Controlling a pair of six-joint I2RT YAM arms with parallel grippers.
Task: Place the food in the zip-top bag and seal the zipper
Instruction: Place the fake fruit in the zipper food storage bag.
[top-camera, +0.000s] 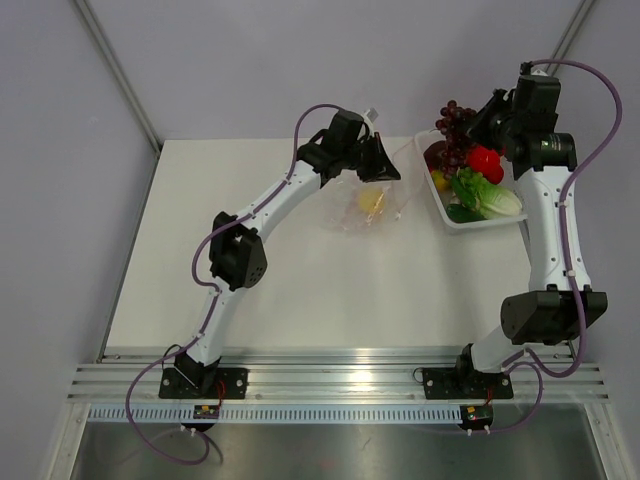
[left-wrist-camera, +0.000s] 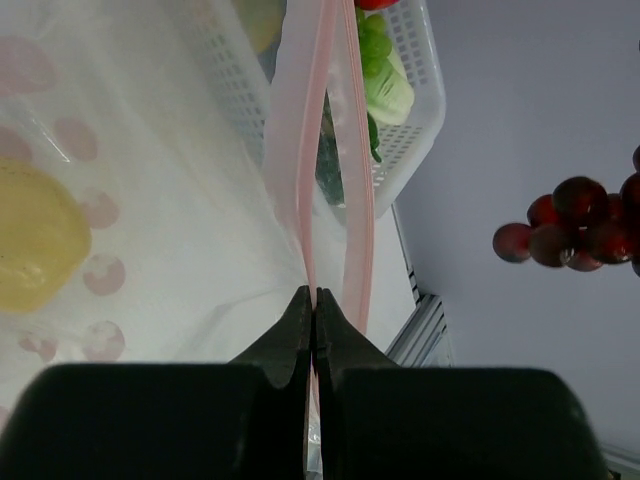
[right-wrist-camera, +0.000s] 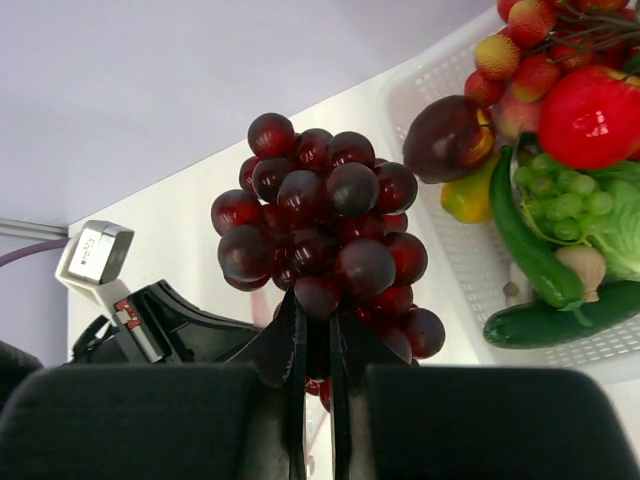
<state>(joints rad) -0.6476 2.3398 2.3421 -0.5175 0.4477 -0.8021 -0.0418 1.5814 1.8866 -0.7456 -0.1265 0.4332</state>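
Observation:
The clear zip-top bag lies mid-table with a yellow lemon inside; the lemon also shows in the left wrist view. My left gripper is shut on the bag's pinkish-red zipper strip, holding the mouth edge up. My right gripper is shut on a bunch of dark red grapes and holds it above the table near the basket's far left corner. The grapes also show in the left wrist view.
A white mesh basket at the right holds a red tomato, lettuce, a green cucumber, lychees and a yellow pepper. The left arm's wrist lies to the left of the grapes.

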